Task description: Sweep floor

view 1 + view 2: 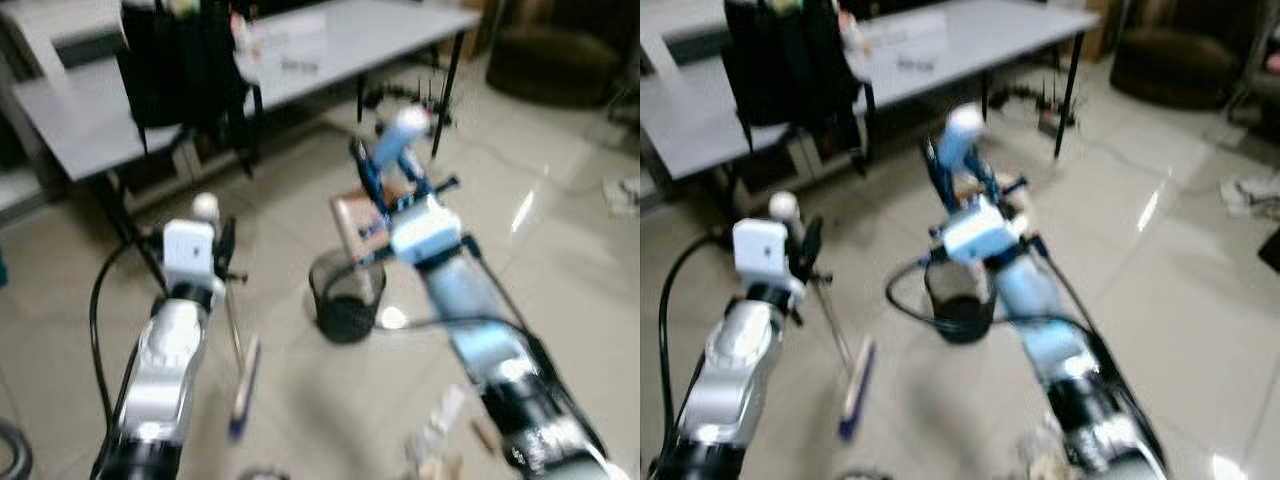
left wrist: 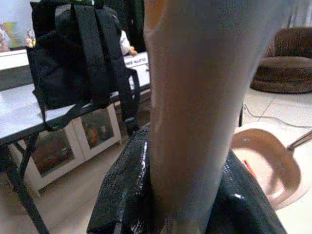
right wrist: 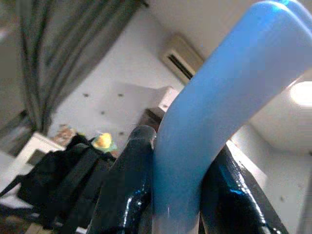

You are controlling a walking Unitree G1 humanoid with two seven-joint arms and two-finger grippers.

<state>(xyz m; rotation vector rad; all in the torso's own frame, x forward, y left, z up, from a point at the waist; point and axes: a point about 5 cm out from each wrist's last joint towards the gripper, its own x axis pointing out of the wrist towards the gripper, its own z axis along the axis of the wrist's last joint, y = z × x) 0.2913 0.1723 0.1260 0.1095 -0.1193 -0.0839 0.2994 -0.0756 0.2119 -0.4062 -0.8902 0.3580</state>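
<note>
A broom (image 1: 243, 375) is clamped by the left gripper (image 1: 226, 262) beside the bin (image 1: 347, 297), a blue handle (image 1: 400, 140) by the right gripper (image 1: 385, 195) above it.

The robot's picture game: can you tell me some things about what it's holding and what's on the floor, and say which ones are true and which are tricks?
1. The left gripper is shut on a broom handle. True.
2. The right gripper holds a red cup. False: it is shut on a blue handle.
3. A black mesh bin stands on the floor between the two arms. True.
4. A black backpack lies on the floor. False: it sits on the grey table.
5. The floor is green carpet. False: it is pale shiny tile.
</note>
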